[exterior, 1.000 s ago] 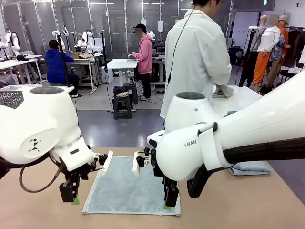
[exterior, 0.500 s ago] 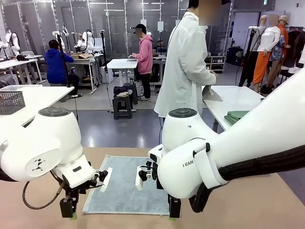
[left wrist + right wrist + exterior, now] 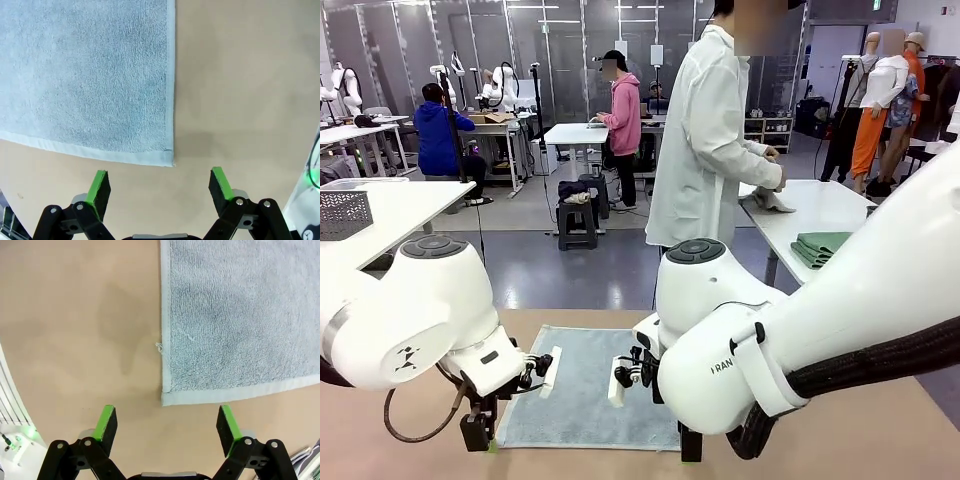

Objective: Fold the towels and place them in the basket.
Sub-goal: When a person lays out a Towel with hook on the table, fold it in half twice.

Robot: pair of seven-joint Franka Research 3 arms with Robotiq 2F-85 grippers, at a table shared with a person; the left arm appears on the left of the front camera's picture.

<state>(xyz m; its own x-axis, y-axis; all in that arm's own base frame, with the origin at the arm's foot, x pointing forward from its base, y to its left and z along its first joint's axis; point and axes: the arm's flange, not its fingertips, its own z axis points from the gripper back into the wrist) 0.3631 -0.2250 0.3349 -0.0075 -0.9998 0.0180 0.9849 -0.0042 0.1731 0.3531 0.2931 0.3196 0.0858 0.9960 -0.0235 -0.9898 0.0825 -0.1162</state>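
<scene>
The towel (image 3: 85, 70) is showing nubby terry cloth with a flat woven hem, lying on a matt, smooth tabletop (image 3: 250, 75).

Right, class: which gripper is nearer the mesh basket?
Left. The left gripper sits at the towel's near corner on the basket's side; the right gripper is at the opposite near corner, farther off.

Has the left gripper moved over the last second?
Yes. The left gripper has dropped and edged right, toward the towel's near left corner.
</scene>
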